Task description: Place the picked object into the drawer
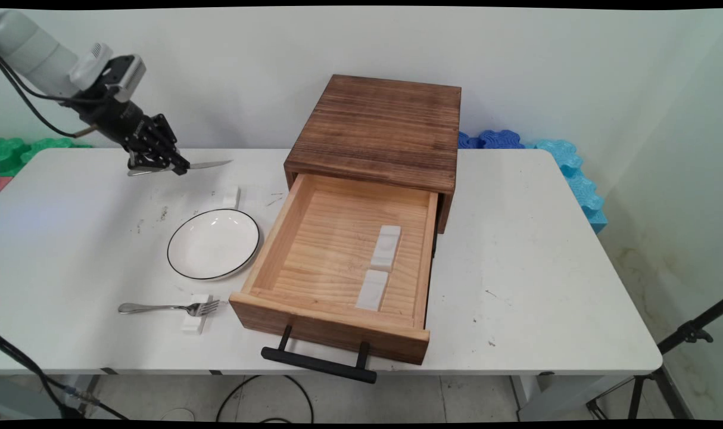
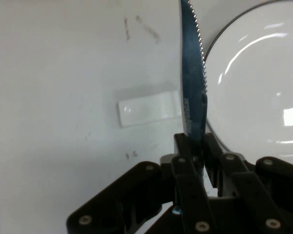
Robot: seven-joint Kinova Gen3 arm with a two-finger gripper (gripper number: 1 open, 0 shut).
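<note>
Black metal formed the bar handle (image 1: 318,363) of the open pale wooden drawer (image 1: 337,262), which was seen pulled out over the near edge of the white counter (image 1: 516,268). Two small white rectangular blocks (image 1: 379,268) were laid end to end on the drawer floor, toward its right side. Left of the drawer, a silver metal fork (image 1: 168,308) was found with its tines propped on a small white rest (image 1: 196,313). Just beyond it, a round white plate with a thin black rim (image 1: 214,243) was set on the counter, nothing on it. Past the plate, a second white rest (image 1: 230,196) (image 2: 149,107) lay bare. Behind the drawer stood its dark brown wooden cabinet (image 1: 376,128), against the wall.

Farthest back on the left, the black two-finger tool (image 1: 159,164) (image 2: 198,156) was held above the counter, closed tightly on a serrated silver table knife (image 1: 209,164) (image 2: 191,73). The knife was gripped with its edge sideways between the fingers and carried clear of the surface, above the bare rest and beside the plate's rim.

So the knife was lifted and not set down anywhere; the fork remained on its rest.
</note>
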